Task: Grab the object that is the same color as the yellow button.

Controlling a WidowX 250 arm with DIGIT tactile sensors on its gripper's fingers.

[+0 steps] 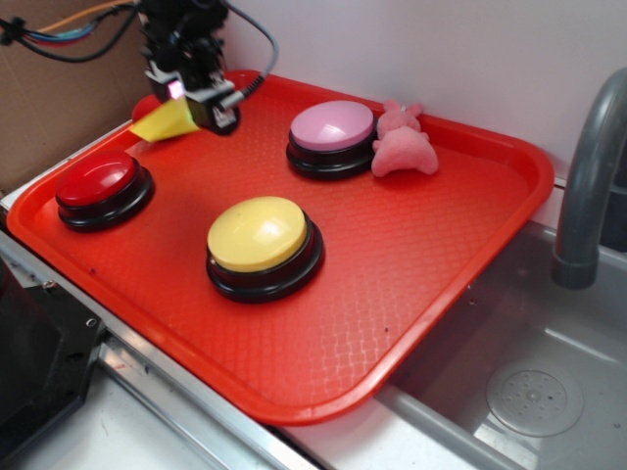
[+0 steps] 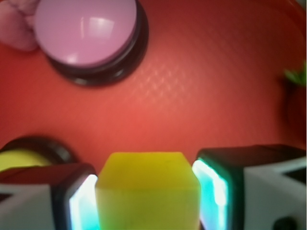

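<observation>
The yellow wedge (image 1: 165, 123) hangs above the tray's far left corner, held in my gripper (image 1: 196, 110). In the wrist view the wedge (image 2: 147, 189) fills the gap between my two fingers, and the gripper (image 2: 147, 196) is shut on it, both pads pressing its sides. The yellow button (image 1: 263, 243) with its glossy dome and black base stands near the middle of the red tray (image 1: 421, 255), well in front of the gripper. Its edge shows at the lower left of the wrist view (image 2: 19, 158).
A red button (image 1: 100, 188) stands at the tray's left. A pink button (image 1: 331, 135) and a pink plush toy (image 1: 404, 145) sit at the back. A red item with green leaves (image 2: 297, 96) lies at the wrist view's right edge. A grey faucet (image 1: 588, 176) and sink are at the right.
</observation>
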